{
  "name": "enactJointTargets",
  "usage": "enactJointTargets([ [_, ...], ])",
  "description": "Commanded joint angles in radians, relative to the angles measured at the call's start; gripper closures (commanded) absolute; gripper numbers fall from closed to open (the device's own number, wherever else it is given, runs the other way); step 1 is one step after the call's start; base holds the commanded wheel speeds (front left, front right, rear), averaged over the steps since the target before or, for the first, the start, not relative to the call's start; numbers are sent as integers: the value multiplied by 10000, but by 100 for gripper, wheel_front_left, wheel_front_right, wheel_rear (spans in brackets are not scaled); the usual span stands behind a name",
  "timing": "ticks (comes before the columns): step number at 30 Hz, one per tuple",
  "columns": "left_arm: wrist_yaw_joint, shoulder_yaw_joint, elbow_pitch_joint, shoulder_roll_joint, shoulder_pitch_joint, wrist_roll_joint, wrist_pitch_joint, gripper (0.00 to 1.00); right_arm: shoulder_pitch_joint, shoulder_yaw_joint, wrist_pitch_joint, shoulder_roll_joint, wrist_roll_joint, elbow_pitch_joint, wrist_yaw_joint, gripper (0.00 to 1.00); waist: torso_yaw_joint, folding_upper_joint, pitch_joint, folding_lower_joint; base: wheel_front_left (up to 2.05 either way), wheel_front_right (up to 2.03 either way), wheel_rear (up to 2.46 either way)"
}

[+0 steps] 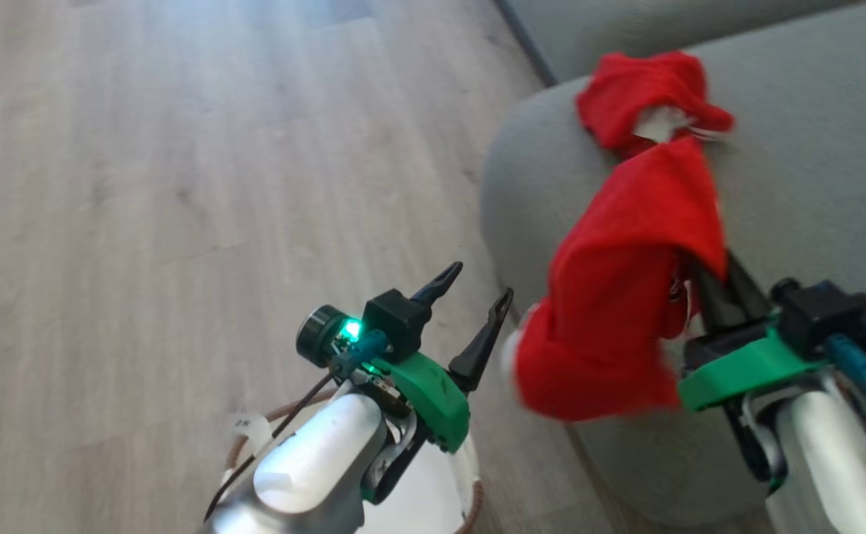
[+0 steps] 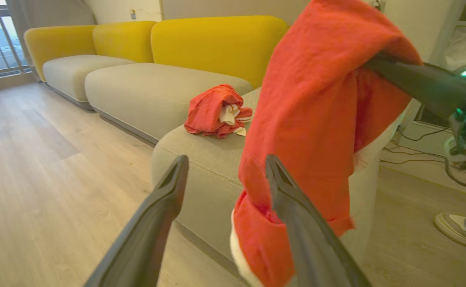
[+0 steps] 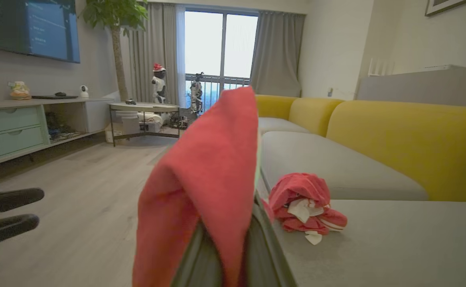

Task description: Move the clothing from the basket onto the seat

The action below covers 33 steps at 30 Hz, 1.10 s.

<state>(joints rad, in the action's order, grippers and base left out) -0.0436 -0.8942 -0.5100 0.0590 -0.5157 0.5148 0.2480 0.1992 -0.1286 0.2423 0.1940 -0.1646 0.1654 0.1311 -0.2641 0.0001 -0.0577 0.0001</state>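
Observation:
A red piece of clothing point(image 1: 618, 297) hangs in the air by the rounded edge of the grey seat point(image 1: 811, 185), and my right gripper point(image 1: 711, 285) is shut on its upper fold. In the right wrist view that cloth point(image 3: 205, 179) drapes over the fingers point(image 3: 267, 255). My left gripper point(image 1: 477, 285) stands open just left of the hanging cloth, with nothing between its fingers point(image 2: 169, 199). A second red garment point(image 1: 640, 96) lies crumpled further back on the seat point(image 2: 201, 159). The basket point(image 1: 475, 503) sits on the floor under my left forearm, its inside mostly hidden.
Pale wooden floor point(image 1: 181, 185) stretches to the left of the sofa. Yellow backrests point(image 2: 217, 44) line the far side of the cushions. A person's shoe point(image 2: 452, 227) rests on the floor at the right. A TV cabinet point(image 3: 17, 127) and a round side table point(image 3: 145, 107) stand across the room.

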Motion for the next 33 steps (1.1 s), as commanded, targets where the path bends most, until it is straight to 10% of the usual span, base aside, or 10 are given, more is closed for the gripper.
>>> enactJointTargets([
  [1, -6, 342, 336, 48, -329, -15, 129, 0, 421, -108, -8, 71, 66, -441, -4, 100, -544, -1, 139, -1, 0, 0, 0],
  [17, 1, 647, 732, -74, -194, -393, 136, 0, 1032, -340, -475, 166, 122, -717, -4, 100, -2074, -1, 854, -1, 0, 0, 0],
  [33, -200, 1247, 1117, 276, -1181, -1048, 132, 0, 6387, 567, -646, 1309, 24, 1440, -4, 100, -889, -1, 3087, -1, 0, 0, 0],
])
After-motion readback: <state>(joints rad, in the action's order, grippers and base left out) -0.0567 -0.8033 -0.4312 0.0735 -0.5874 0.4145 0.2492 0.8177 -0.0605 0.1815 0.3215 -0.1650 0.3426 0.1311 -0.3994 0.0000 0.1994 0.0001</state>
